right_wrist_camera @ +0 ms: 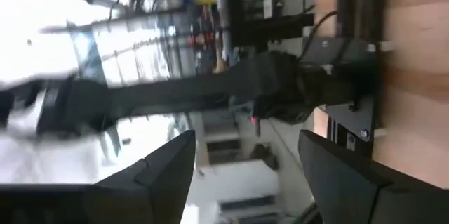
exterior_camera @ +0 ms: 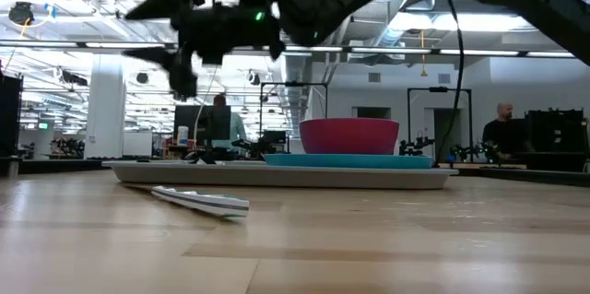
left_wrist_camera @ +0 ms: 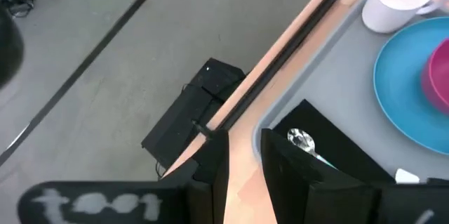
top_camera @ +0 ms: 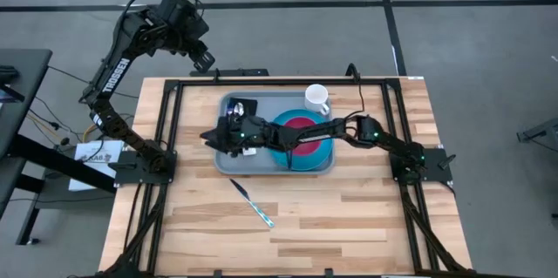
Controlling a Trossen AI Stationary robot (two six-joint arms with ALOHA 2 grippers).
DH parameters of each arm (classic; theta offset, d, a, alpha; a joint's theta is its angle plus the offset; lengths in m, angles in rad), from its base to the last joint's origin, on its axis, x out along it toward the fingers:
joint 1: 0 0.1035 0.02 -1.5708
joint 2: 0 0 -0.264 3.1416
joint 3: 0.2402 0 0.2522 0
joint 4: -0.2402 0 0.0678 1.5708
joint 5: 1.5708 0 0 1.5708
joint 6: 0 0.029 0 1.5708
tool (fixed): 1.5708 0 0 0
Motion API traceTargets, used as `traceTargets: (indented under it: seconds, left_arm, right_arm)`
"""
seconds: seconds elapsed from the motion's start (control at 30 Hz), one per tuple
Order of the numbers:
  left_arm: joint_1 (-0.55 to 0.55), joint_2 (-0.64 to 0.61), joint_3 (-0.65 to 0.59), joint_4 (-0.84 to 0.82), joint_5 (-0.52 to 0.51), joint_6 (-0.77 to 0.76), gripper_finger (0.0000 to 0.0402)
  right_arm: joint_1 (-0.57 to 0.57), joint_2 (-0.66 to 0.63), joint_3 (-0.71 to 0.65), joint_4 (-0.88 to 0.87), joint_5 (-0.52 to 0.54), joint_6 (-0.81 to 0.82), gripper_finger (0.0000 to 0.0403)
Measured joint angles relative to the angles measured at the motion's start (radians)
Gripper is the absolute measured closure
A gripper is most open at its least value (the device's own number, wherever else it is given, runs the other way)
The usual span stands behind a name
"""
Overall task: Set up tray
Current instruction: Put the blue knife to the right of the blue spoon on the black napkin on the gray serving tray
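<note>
Tray [top_camera: 228, 163]: a large flat grey-blue rectangle with rounded corners and a low raised rim, lying on the far middle part of the wooden table [top_camera: 349, 217]. From table height it shows as a thin pale slab with a shallow lip. A blue plate [top_camera: 321, 152] sits on its right half with a pink-red bowl [top_camera: 301, 125] on top; a white mug [top_camera: 316, 98] stands at its far right corner. On its left half lies a black napkin [top_camera: 245, 103], and the left wrist view shows a shiny spoon bowl [left_wrist_camera: 301, 139] resting on that napkin.

The right gripper [top_camera: 228, 132] reaches across the plate from the right and hangs above the tray's left half, over the napkin; from table height it is clear of the tray, raised above it. Its fingers stand wide apart with nothing between them.

The left gripper [top_camera: 202, 58] is held up beyond the table's far left edge, away from the tray. Its fingers show a narrow gap and hold nothing.

A knife [top_camera: 253, 203] with a light handle lies on the bare wood near the tray's front edge, apart from it.

People sit in the room behind.
</note>
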Motion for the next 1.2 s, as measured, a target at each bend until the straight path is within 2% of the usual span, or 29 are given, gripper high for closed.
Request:
traceTargets:
  seconds: [0.1,0.23,0.4,0.53,0.7,0.8,1.0,1.2]
  left_arm:
    - [0.0,0.0,0.0,-0.02,0.008,-0.008,0.0329]
    - [0.0,0.0,0.0,-0.041,0.045,-0.024,0.0329]
    - [-0.004,0.0,0.0,-0.052,0.072,-0.059,0.0329]
    - [-0.008,0.0,0.0,-0.052,0.073,-0.077,0.0329]
    - [-0.014,0.0,0.0,-0.061,0.075,-0.098,0.0329]
    - [-0.018,0.0,0.0,-0.065,0.075,-0.101,0.0329]
    - [-0.024,0.0,0.0,-0.067,0.074,-0.113,0.0329]
    - [-0.024,0.0,0.0,-0.072,0.086,-0.096,0.0329]
  right_arm:
    - [-0.001,-0.061,-0.01,-0.057,-0.054,-0.144,0.0158]
    - [0.0,-0.185,-0.013,-0.328,-0.1,-0.398,0.0158]
    - [0.03,-0.365,-0.012,-0.778,-0.01,-0.67,0.0158]
    - [0.079,-0.46,-0.012,-1.052,0.003,-0.787,0.0158]
    - [0.169,-0.519,-0.013,-1.326,0.034,-0.801,0.0158]
    - [0.231,-0.52,-0.013,-1.408,0.049,-0.749,0.0158]
    - [0.348,-0.468,-0.013,-1.443,0.09,-0.612,0.0159]
    - [0.413,-0.37,-0.013,-1.428,0.13,-0.469,0.0159]
